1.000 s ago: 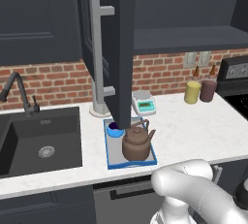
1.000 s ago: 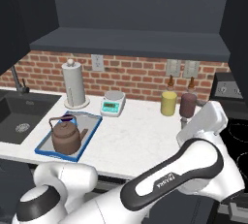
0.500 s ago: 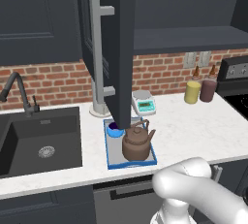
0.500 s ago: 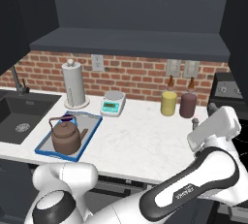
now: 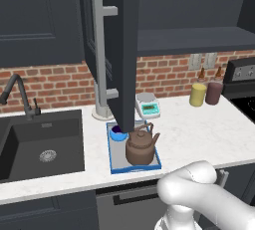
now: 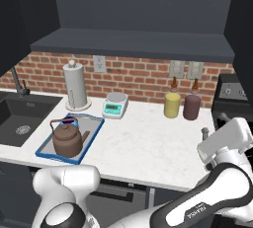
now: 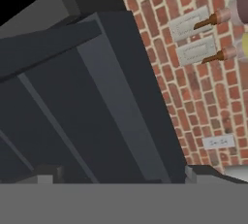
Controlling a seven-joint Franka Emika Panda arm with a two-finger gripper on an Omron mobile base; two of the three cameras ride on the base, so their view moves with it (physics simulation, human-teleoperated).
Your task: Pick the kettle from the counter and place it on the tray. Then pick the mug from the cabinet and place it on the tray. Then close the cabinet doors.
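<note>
The brown kettle (image 5: 141, 147) (image 6: 66, 139) stands on the grey tray (image 5: 135, 168) (image 6: 57, 157) on the white counter (image 5: 199, 129). Behind it on the tray sits the blue mug (image 5: 118, 133), partly hidden by the open cabinet door (image 5: 122, 50) with its grey bar handle (image 5: 99, 55). The cabinet shelf (image 5: 191, 40) (image 6: 133, 42) looks bare. My gripper (image 7: 118, 177) is open, with nothing between its wide-apart tips. It faces dark cabinet panels and the brick wall. My hand (image 6: 231, 138) hangs at the counter's right end, far from the tray.
A dark sink (image 5: 42, 147) with a tap lies left of the tray. A paper towel roll (image 6: 75, 86) and a white scale (image 6: 115, 106) stand at the wall. Yellow (image 6: 172, 105) and maroon (image 6: 191, 107) canisters stand next to the stove (image 5: 241, 77).
My hand has swung further right and a little lower along the counter's right end. Kettle, mug and tray have not moved, and the door still stands open.
</note>
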